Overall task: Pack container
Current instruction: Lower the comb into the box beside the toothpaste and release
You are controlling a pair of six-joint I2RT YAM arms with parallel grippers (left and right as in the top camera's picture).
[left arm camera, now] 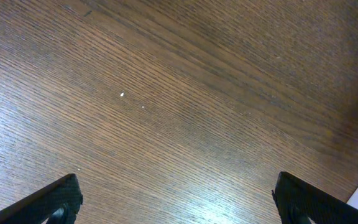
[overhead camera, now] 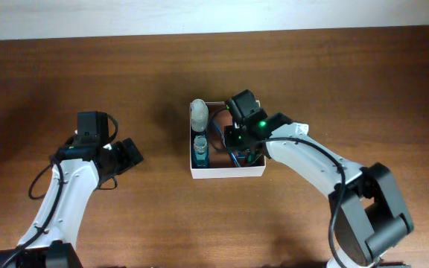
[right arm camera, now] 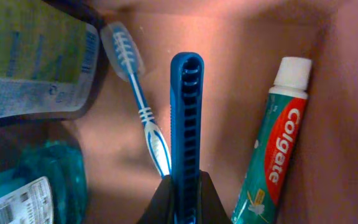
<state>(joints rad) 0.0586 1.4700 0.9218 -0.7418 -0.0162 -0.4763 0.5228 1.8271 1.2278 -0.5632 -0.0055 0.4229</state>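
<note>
Right gripper (right arm camera: 185, 196) pinches a blue ribbed handle (right arm camera: 186, 112) inside the container (overhead camera: 227, 173) at mid-table. Beside it lie a toothbrush (right arm camera: 143, 115) and a Colgate tube (right arm camera: 279, 149) along the wall. A green-and-white packet (right arm camera: 33, 59) and a teal bottle (right arm camera: 42, 180) are both cut off at the edge. From overhead, my arm hides the container's right side. My left gripper (left arm camera: 179, 202) hangs spread over the wooden table (left arm camera: 197, 93).
</note>
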